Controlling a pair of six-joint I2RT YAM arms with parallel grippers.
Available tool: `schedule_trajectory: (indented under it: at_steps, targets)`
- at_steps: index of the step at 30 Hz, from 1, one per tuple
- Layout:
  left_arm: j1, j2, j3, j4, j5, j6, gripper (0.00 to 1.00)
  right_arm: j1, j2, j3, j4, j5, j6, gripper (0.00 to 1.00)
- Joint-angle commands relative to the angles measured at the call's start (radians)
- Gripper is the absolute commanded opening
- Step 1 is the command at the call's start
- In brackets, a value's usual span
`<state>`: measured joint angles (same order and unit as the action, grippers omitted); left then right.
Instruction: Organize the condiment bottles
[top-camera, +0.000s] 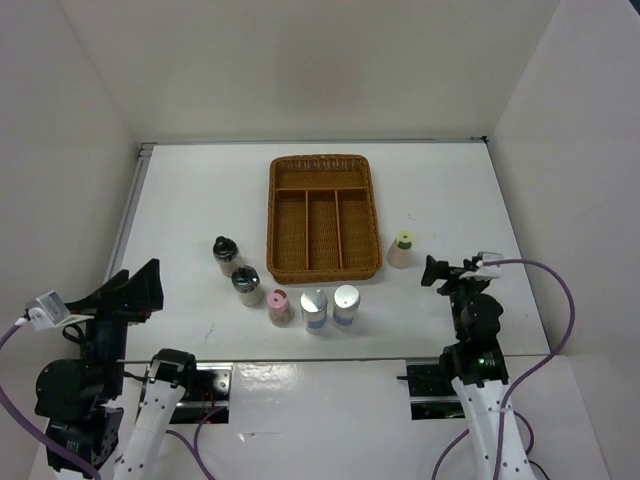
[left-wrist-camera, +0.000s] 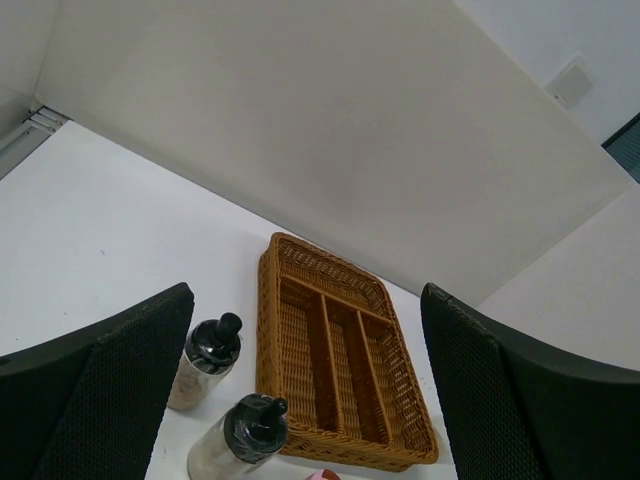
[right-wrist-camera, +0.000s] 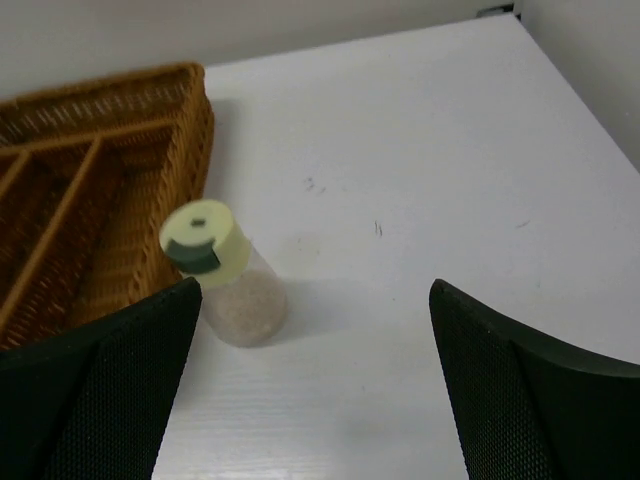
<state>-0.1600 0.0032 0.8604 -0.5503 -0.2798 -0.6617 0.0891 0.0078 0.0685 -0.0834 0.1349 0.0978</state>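
Note:
Six condiment bottles stand on the white table near the wicker tray (top-camera: 323, 215). Two black-capped ones (top-camera: 224, 253) (top-camera: 246, 285) stand left of it. The pink-capped one (top-camera: 278, 305) and two silver-topped ones (top-camera: 314, 309) (top-camera: 346, 304) stand in front of it. The yellow-green-capped one (top-camera: 402, 249) stands to its right. My left gripper (top-camera: 135, 290) is open and empty, left of the black-capped bottles (left-wrist-camera: 205, 360) (left-wrist-camera: 240, 440). My right gripper (top-camera: 440, 272) is open and empty, just right of and nearer than the yellow-green-capped bottle (right-wrist-camera: 215, 270).
The tray (left-wrist-camera: 340, 360) has three long compartments and one cross compartment at the far end, all empty; its corner shows in the right wrist view (right-wrist-camera: 90, 200). White walls enclose the table at the back and on both sides.

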Motion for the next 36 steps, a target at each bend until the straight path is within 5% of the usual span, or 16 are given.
schedule_trajectory:
  at_steps: [1, 6, 10, 13, 18, 21, 25, 29, 33, 36]
  targets:
    - [0.005, -0.135, 0.034, 0.009, -0.015, -0.009, 1.00, -0.005, -0.081, 0.163, 0.034, 0.060, 0.157, 0.99]
    - [0.005, -0.135, 0.034, -0.014, 0.022, -0.009, 1.00, -0.005, -0.081, 0.428, -0.141, 0.078, 0.561, 0.99]
    - [0.005, -0.135, 0.023, 0.007, 0.074, 0.022, 1.00, -0.005, -0.081, 0.484, -0.287, -0.020, 0.514, 0.99]
    - [0.005, -0.135, 0.034, 0.042, 0.111, 0.052, 1.00, 0.004, -0.081, 0.494, -0.398, 0.015, 0.741, 0.99]
    - [0.005, -0.135, 0.020, 0.079, 0.159, 0.065, 1.00, 0.004, -0.081, 0.521, -0.308, 0.035, 0.874, 0.99]
    - [-0.004, -0.126, -0.003, 0.130, 0.186, 0.065, 1.00, 0.004, -0.081, 0.475, -0.237, -0.062, 0.717, 0.99]
    - [-0.013, -0.042, 0.078, 0.116, 0.186, 0.111, 1.00, 0.004, -0.081, 0.475, -0.302, -0.100, 0.717, 0.99]
    - [-0.023, 0.227, 0.212, -0.020, 0.177, 0.175, 1.00, 0.004, 0.004, 0.542, -0.207, -0.113, 0.674, 0.99]
    - [-0.023, 0.518, 0.311, -0.134, 0.168, 0.217, 1.00, 0.004, 0.402, 0.726, -0.225, -0.201, 0.564, 0.99]
    - [-0.023, 0.708, 0.327, -0.180, 0.179, 0.235, 1.00, 0.004, 0.558, 0.875, -0.272, -0.213, 0.467, 0.99]
